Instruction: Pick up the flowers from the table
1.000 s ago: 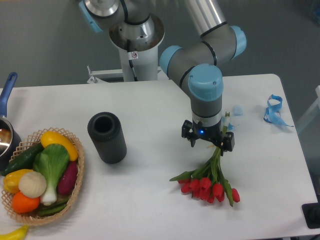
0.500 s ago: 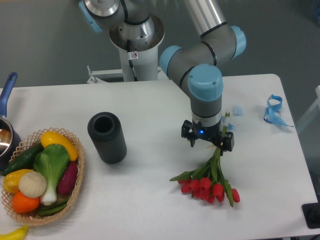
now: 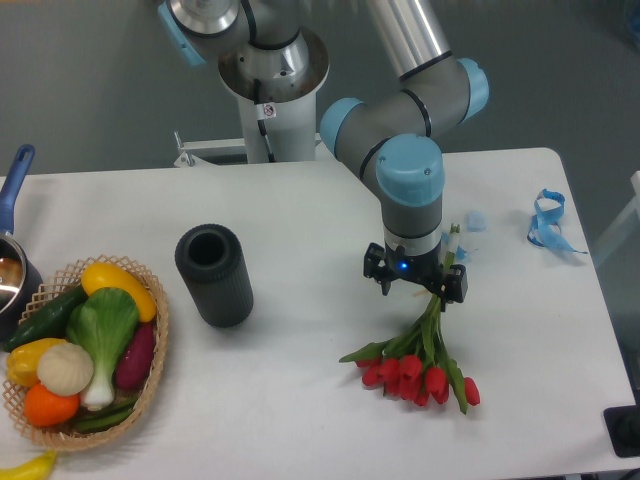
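White table (image 3: 300,400), near its right edge: red flowers (image 3: 420,365) lie light and floppy, best held by the stems. Gripper (image 3: 416,290) sits over the stem ends; it is open, not clamped.

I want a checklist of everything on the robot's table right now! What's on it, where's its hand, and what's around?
Surface: white table, rounded corners, flat.
Job's things: flowers, red tulips lying on the table, stems pointing up toward the hand.
Clutter: black cylinder standing upright; wicker basket of vegetables at the left edge; blue-handled pot partly out of frame; blue ribbon near the right edge; small pale blue object.
Hand: hand low over the stem ends; it is open.
Cables: a black cable at the robot base.
Surroundings: grey wall; robot base behind the table.
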### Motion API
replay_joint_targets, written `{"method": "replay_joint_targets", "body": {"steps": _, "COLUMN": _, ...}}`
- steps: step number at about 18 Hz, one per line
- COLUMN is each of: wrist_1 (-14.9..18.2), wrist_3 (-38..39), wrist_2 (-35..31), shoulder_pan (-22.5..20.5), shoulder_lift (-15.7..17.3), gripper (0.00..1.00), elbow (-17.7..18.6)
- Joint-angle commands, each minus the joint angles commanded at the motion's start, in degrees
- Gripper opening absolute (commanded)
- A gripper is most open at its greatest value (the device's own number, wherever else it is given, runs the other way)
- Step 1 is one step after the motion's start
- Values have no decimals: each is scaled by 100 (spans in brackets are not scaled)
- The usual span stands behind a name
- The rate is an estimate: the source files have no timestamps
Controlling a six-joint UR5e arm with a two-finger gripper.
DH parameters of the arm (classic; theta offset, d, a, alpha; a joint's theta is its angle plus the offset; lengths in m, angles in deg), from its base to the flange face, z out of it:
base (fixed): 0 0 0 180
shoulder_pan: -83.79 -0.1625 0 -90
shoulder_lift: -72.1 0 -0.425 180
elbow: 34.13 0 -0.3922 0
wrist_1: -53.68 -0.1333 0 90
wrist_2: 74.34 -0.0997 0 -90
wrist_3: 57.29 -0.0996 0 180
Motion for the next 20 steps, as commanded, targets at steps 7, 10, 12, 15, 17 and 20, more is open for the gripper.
{"method": "replay_joint_targets", "body": {"steps": 7, "wrist_1": 0, "wrist_3": 9, "wrist_2": 0, "shoulder_pan": 0, "shoulder_lift": -26, "gripper": 100, "elbow": 17}}
{"method": "replay_joint_targets", "body": {"steps": 10, "wrist_1": -9, "wrist_3": 18, "wrist_2": 0, "shoulder_pan": 9, "shoulder_lift": -88, "gripper": 100, "elbow": 9}}
{"method": "replay_joint_targets", "body": {"steps": 12, "wrist_1": -9, "wrist_3": 53, "wrist_2": 9, "shoulder_pan": 9, "shoulder_lift": -88, "gripper": 100, "elbow": 9}}
{"method": "replay_joint_targets", "body": {"steps": 15, "wrist_1": -9, "wrist_3": 44, "wrist_2": -17, "shoulder_pan": 9, "shoulder_lift": -88, "gripper": 100, "elbow": 9}}
{"method": "replay_joint_targets", "body": {"steps": 17, "wrist_1": -9, "wrist_3": 35, "wrist_2": -26, "shoulder_pan": 9, "shoulder_lift": -88, "gripper": 100, "elbow": 9}}
{"method": "replay_joint_targets", "body": {"steps": 20, "wrist_1": 0, "wrist_3": 44, "wrist_2": -44, "shoulder_pan": 9, "shoulder_lift": -79, "gripper": 100, "elbow": 0}}
